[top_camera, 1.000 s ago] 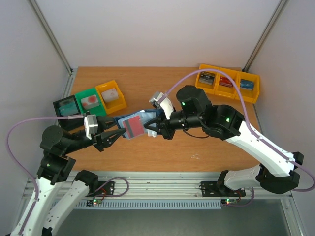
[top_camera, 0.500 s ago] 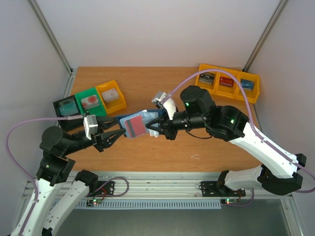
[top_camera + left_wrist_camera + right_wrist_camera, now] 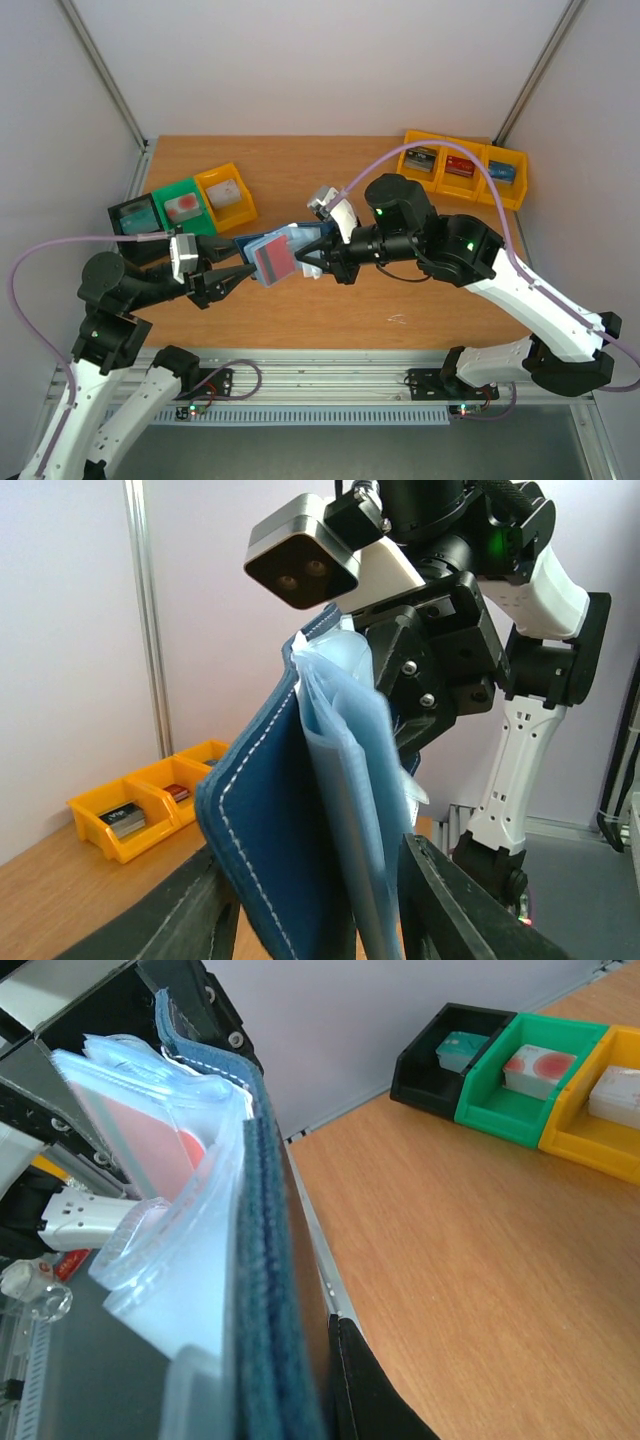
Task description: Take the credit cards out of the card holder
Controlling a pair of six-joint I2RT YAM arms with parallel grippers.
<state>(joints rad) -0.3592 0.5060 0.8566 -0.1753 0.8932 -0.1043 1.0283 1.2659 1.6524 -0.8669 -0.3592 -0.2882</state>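
A robotics lab cell; white panels [image 3: 320, 60], aluminium rail [image 3: 330, 365], wooden table [image 3: 300, 170].

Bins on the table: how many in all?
6: black bin, green bin and yellow bin in a row at left; three yellow bins at far right. None looks hidden.

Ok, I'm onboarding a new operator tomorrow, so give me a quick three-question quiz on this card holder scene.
1. True or false: the card holder lies flat on the table.
2. What colour is the card showing through the holder's clear sleeve? A red, B green, C yellow.
3. Fill in: the ___ tool is shut on the card holder.

Key:
1. False. It is held in the air above the table, between the arms.
2. A.
3. Right. The right tool grips it, and the left tool stands open at its other edge.
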